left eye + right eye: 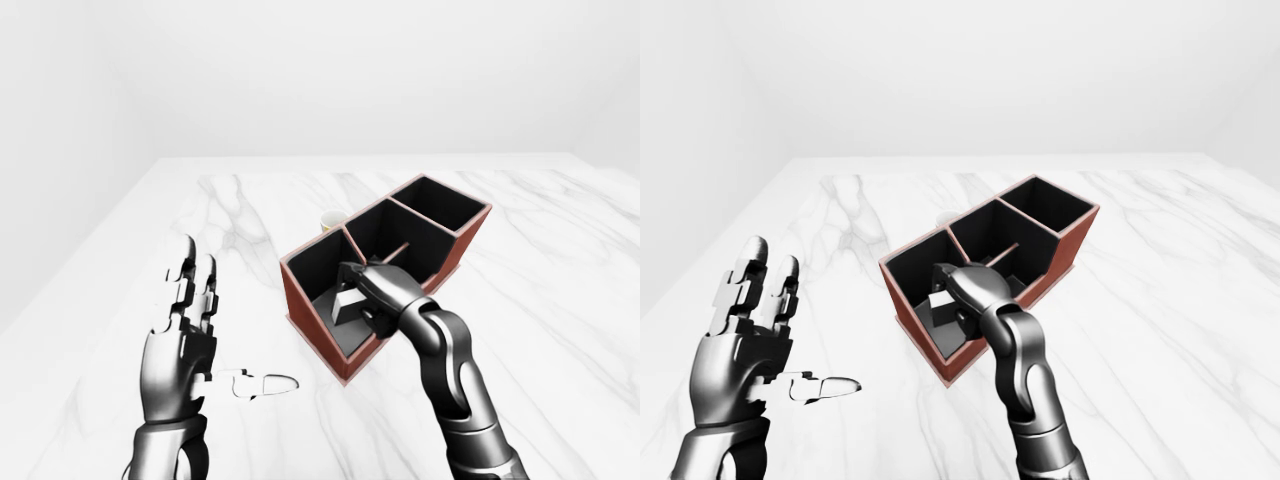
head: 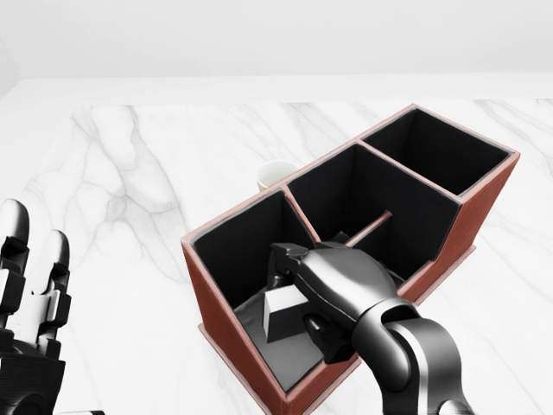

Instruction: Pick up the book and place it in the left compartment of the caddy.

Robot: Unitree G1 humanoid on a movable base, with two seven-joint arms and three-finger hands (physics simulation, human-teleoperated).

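The right hand was reached down into the left compartment of the caddy, its fingers clamped on the book, which was held low inside, presumably so it could be set on the floor there. The left hand was held well apart, fingers spread, holding nothing. A cup was seen beyond the caddy.

White marble surface, grey-veined. Resting on it: red-brown caddy with black compartments, set at a slant, right hand reaching into its leftmost one; small pale cup just beyond the caddy, past the hand.
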